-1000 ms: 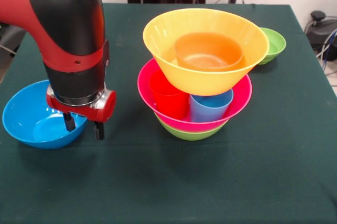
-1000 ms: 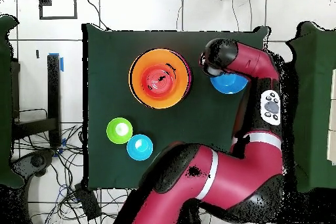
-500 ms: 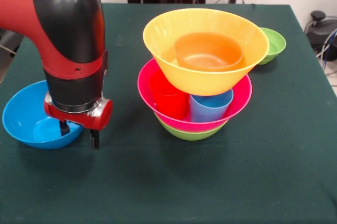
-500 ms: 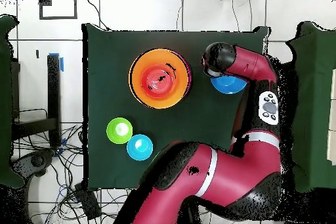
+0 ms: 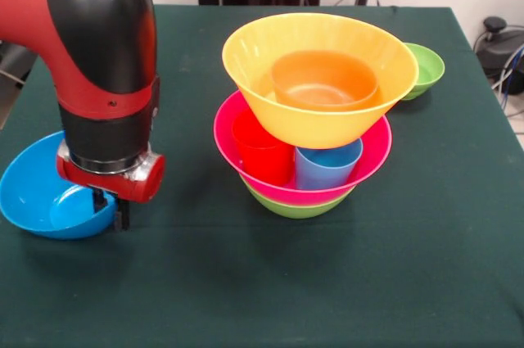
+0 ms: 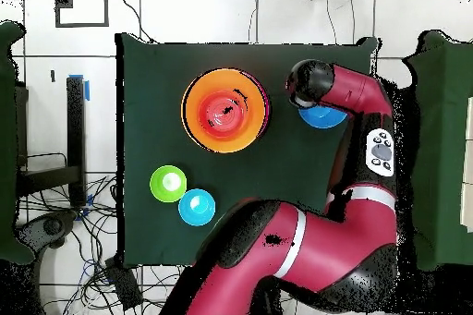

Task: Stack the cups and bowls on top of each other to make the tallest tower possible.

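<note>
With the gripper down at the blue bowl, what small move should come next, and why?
Probably close the jaws on the rim, then lift. The gripper sits low at the near rim of the medium blue bowl, one finger seemingly inside and one outside. The tower stands apart, waiting for more pieces.

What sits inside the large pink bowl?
In the pink bowl stand a red cup and a light blue cup; the yellow-orange bowl resting above them hides anything farther back.
</note>
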Available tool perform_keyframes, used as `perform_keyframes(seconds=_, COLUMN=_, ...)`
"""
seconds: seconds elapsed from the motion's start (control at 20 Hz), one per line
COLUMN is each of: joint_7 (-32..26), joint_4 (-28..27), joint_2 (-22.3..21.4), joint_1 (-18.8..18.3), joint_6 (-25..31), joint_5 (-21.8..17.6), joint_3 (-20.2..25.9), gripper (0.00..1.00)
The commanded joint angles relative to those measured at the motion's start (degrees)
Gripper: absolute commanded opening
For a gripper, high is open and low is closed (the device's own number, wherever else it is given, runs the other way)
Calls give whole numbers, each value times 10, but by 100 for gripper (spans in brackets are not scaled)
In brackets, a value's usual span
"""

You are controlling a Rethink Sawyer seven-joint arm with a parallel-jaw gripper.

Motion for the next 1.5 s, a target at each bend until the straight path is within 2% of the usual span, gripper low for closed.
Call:
perform_keyframes(seconds=0.05, joint_7=-5, joint_4=45, joint_2=11, joint_1=13, joint_6=20, joint_5=-26, joint_3=23, gripper=0)
perform_keyframes(seconds=0.4, joint_7=-22, joint_4=19, joint_2=22, joint_1=10, joint_6=53, joint_5=-16, joint_3=33, gripper=0)
perform_keyframes(seconds=0.65, joint_7=-23, joint_4=19, joint_2=8, joint_1=14, joint_6=71, joint_5=-17, joint_3=26, gripper=0)
perform_keyframes(seconds=1.1, joint_7=8, joint_4=38, joint_2=-70, joint_1=52, joint_6=134, joint_5=-19, joint_3=-30, gripper=0)
perform_keyframes(seconds=1.5, joint_7=24, joint_4=54, joint_2=-111, joint_1=70, joint_6=187, joint_5=0, joint_3=-42, gripper=0)
